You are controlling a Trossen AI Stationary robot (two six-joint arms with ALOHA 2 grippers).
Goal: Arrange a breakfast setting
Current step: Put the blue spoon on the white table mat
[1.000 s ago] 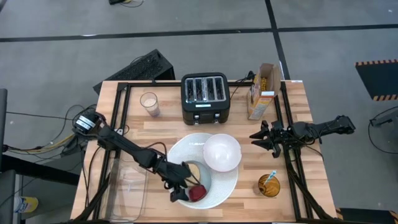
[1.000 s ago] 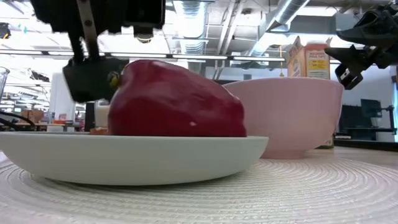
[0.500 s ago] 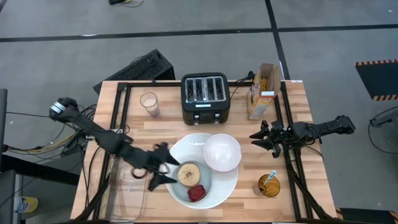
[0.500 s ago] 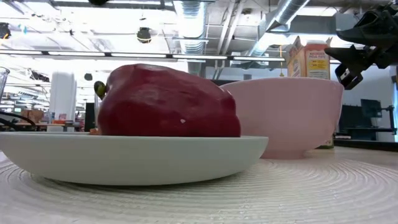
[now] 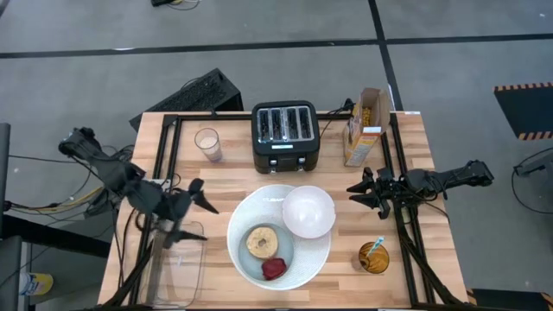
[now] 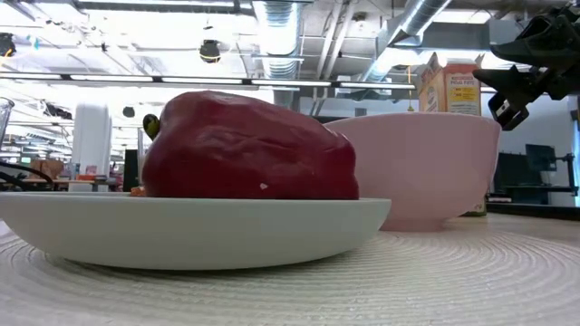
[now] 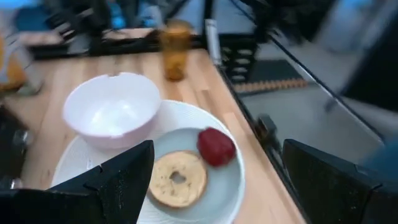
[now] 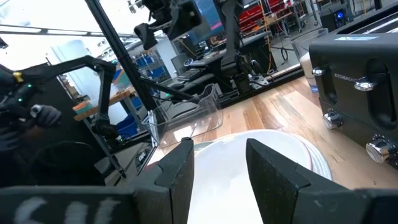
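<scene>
The wooden table (image 5: 406, 164) carries the large white plate (image 5: 316, 257), and on it sit the smaller blue-grey plate (image 5: 249, 266) and the white bowl (image 5: 308, 212), the bowl towards the toaster (image 5: 285, 134) side. On the small plate the tan bagel (image 5: 262, 242) lies flat with the red food piece (image 5: 275, 269) just beside it, nearer the table's front edge. A second ago the left gripper (image 5: 192, 212) was down over that red piece; it has since let go and pulled back off the plates to the table's left, over the clear tray (image 5: 177, 272), jaws wide apart and empty. So the food placing looks finished. The right gripper (image 5: 364, 195) waits beside the bowl, fingers parted, near the amber cup (image 5: 373, 257) holding the blue-handled spoon (image 5: 378, 244), probably the next item.
</scene>
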